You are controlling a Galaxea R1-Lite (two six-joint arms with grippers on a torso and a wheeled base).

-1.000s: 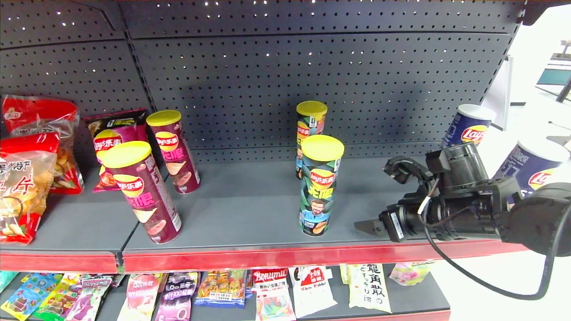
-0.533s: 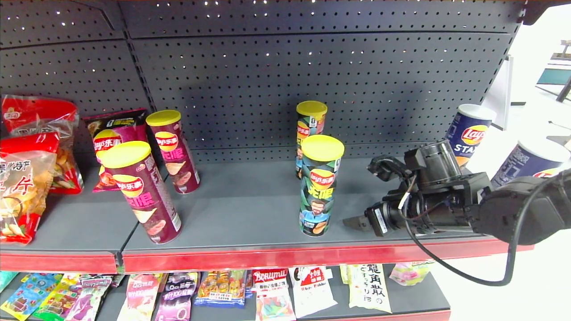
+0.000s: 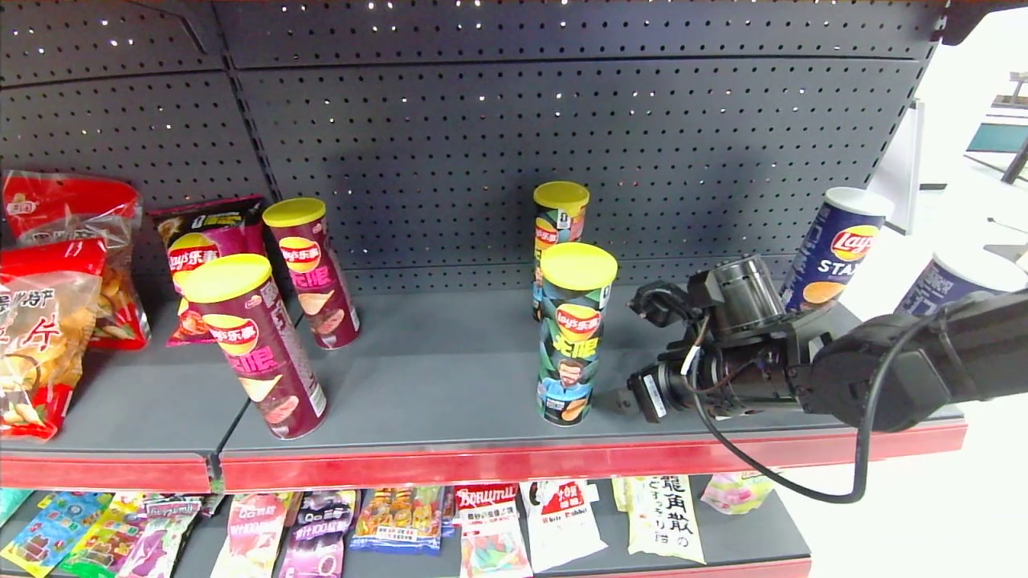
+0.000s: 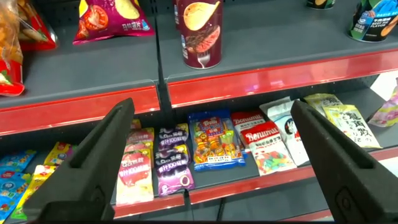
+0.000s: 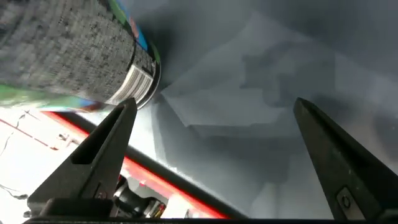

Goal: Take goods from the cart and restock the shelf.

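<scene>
Gaping wide, right pincer (image 5: 212,104) empty, just beside can (image 3: 572,345).

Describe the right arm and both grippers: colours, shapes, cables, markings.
Right arm: matte black rounded shell, a silver-grey cylinder on top, a black cable looping below, a white printed label at the wrist. Right gripper and left gripper: dark, flat fingers tapering to wedge tips.
</scene>
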